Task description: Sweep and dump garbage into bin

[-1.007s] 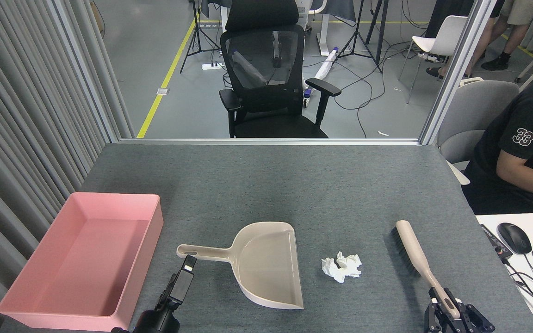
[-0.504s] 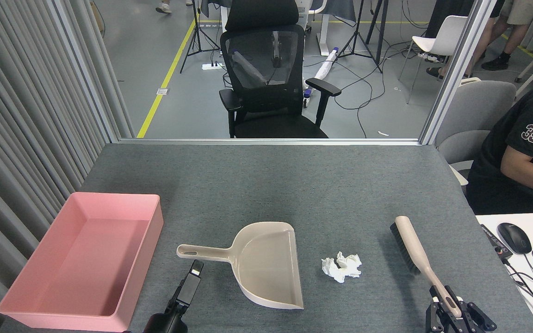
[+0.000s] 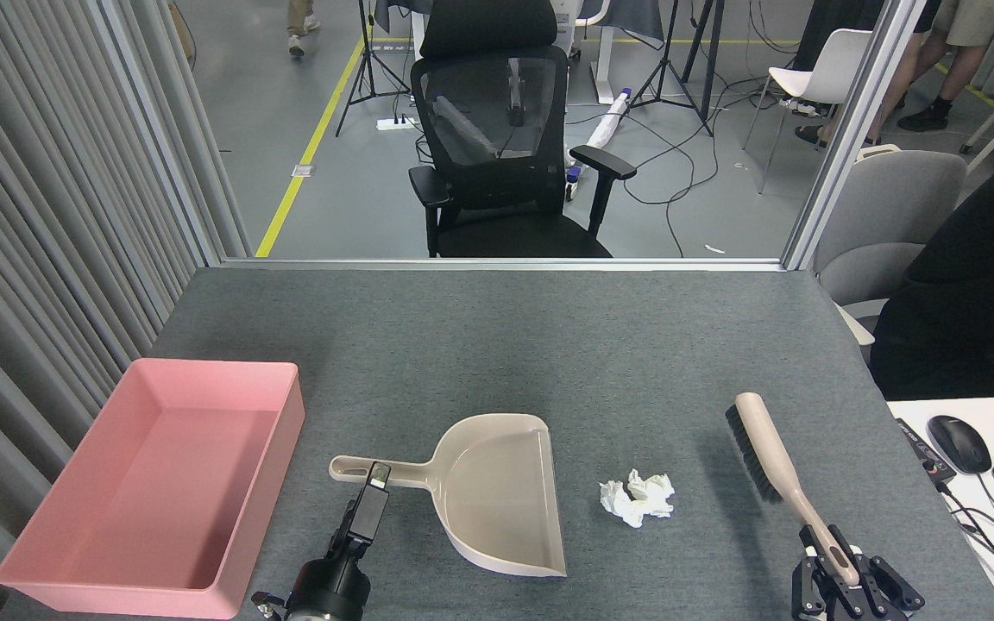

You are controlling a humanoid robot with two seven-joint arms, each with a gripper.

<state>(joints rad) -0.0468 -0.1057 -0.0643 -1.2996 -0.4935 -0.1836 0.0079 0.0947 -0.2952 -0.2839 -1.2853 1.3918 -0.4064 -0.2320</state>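
Gripping brush (image 3: 775, 464) in right gripper (image 3: 842, 576); reaching left gripper (image 3: 374, 485), state unclear, at dustpan (image 3: 480, 492) handle beside tissue (image 3: 637, 498); grasping handle likely next.

Left arm entered from the near edge, left of centre, a dark rounded wrist low in the view. Left gripper (image 3: 375, 476) reached away toward the far side, seen narrow and end-on, tip over a beige handle (image 3: 376, 471); whether jaws were parted or closed could not be told. Right arm barely visible at the near right edge. Right gripper (image 3: 844, 580) sat low, black fingers (image 3: 812, 556) clamped about the end of a brush handle (image 3: 816, 535), which rose slanting up and to the far left.
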